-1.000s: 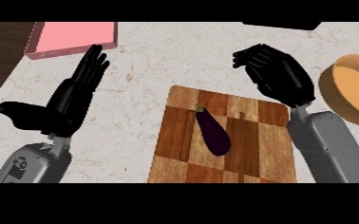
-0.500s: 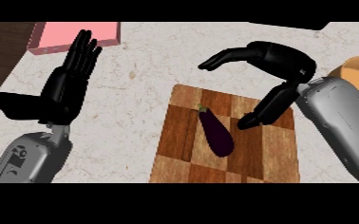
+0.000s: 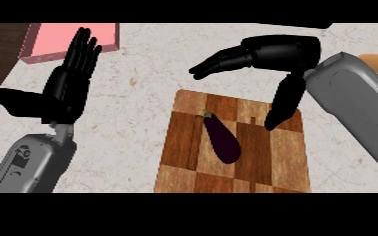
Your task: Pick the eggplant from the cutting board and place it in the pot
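Two hands show above the pale surface (image 3: 140,130). The right hand (image 3: 284,55) hangs over the cutting board's (image 3: 184,145) far end, fingers spread pointing left and thumb reaching down, holding nothing. The eggplant (image 3: 221,139) lies on the board, just left of the thumb tip, untouched. The left hand (image 3: 70,82) rests at the left, fingers straight and upright.

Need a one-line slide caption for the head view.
Right hand open above the eggplant on the cutting board; left hand resting open.
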Controlling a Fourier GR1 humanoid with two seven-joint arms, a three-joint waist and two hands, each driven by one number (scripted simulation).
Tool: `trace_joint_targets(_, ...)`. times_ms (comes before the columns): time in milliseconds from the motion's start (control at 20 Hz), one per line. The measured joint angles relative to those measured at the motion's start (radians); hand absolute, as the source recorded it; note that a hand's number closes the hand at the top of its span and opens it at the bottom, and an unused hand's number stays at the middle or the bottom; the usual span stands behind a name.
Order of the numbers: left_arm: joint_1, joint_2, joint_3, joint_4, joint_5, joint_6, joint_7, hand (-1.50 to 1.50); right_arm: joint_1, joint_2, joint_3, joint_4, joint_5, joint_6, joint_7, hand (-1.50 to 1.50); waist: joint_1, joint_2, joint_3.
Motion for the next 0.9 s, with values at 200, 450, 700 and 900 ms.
trace_joint_targets(200, -0.002, 0.006, 0.02, 0.016, 0.002, -0.003, -0.002, 0.0, -0.065, 0.006, 0.1, 0.028, 0.113, -0.037, -0.062, -1.5, -0.02, -0.008, -0.001)
trace_joint_targets(450, 0.017, 0.006, 0.042, 0.034, 0.003, -0.011, -0.019, 0.0, -0.115, 0.045, 0.223, 0.098, 0.229, -0.098, -0.131, -1.5, -0.048, -0.018, -0.002)
trace_joint_targets(700, 0.026, -0.002, 0.054, 0.052, -0.01, -0.009, -0.032, 0.0, -0.134, 0.113, 0.327, 0.206, 0.325, -0.158, -0.178, -1.5, -0.068, -0.024, -0.002)
trace_joint_targets(900, 0.035, -0.005, 0.065, 0.054, -0.015, -0.012, -0.037, 0.0, -0.143, 0.14, 0.387, 0.295, 0.378, -0.194, -0.234, -1.5, -0.077, -0.026, -0.002)
